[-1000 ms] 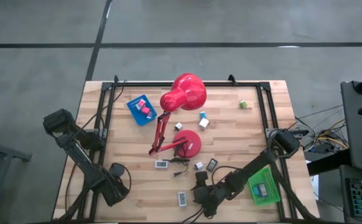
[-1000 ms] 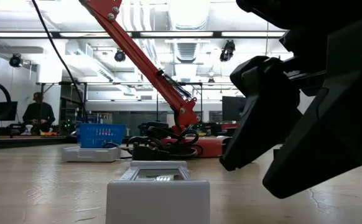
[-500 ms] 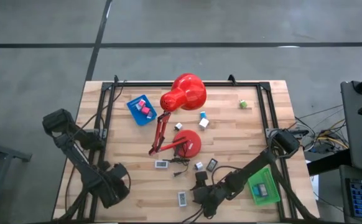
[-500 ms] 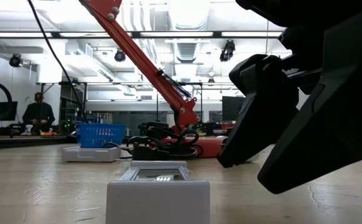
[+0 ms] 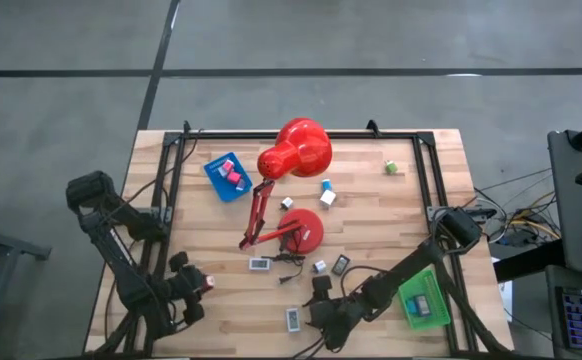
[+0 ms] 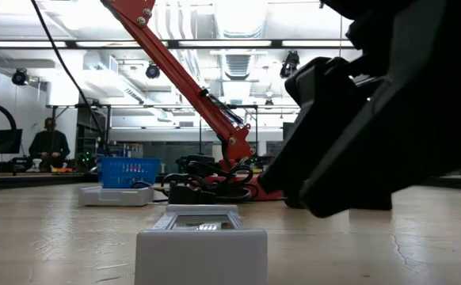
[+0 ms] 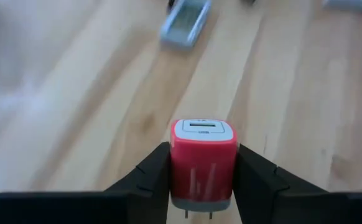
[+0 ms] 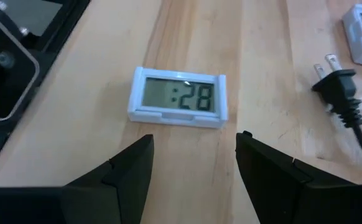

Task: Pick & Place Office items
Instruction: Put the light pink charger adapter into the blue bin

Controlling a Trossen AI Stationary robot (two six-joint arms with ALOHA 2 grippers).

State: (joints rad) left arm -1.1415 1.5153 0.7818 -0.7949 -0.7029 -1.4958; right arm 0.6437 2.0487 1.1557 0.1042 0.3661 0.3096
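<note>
Meanwhile left gripper [image 7: 201, 186] clamps a pink charger block [image 7: 202, 160]; right gripper [image 8: 193, 155], unclenched, overhangs a white clock [image 8: 178, 97] beside a plug [image 8: 336, 84].

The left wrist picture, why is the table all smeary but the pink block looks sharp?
In the left wrist view the pink block sits sharp between the left gripper fingers, while the wood and the pale item beyond are streaked with blur. The right wrist view shows the clock crisply.

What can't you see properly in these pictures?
- Clock, right wrist view: first digit unreadable, too faint.
- Right tool, low view: its tips are not distinguishable in the dark silhouette.
- Green tray contents, high view: too small.
</note>
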